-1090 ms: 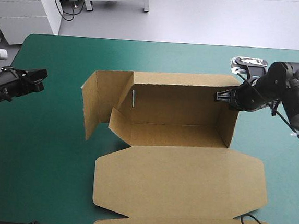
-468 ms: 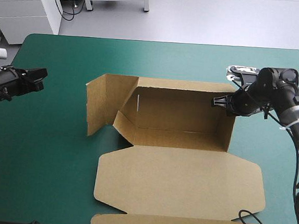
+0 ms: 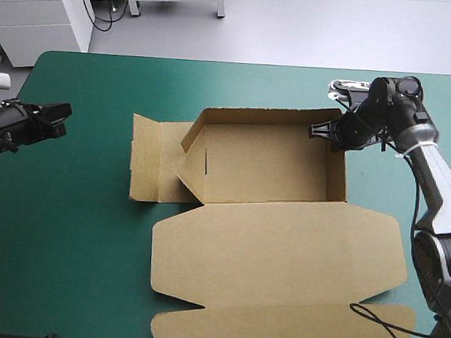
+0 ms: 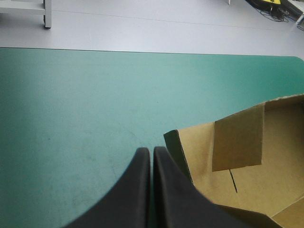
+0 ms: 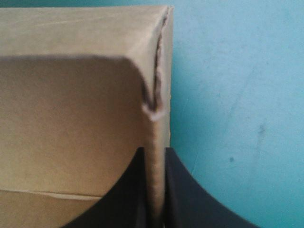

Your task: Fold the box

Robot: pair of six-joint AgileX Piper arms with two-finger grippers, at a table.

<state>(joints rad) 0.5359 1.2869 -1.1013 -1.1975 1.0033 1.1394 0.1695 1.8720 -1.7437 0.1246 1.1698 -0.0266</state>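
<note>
Brown box [image 3: 265, 172] sat half-raised mid-frame on the worktop [image 3: 70, 227], the right gripper [image 3: 317, 132] pinching its right wall [image 3: 337, 175] between its fingers, the left gripper [image 3: 62, 115] clenched empty at far left; the flat left flap [image 3: 145, 162] probably needed raising next.

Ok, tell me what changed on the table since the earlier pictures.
The right hand, still shut on the right wall of the brown cardboard box, swung toward the far edge, turning the box slightly. The box's left end flap, upright earlier, has dropped outward toward the teal-green cover. The left hand stayed shut, clear of the box; the lid stayed flat.
</note>
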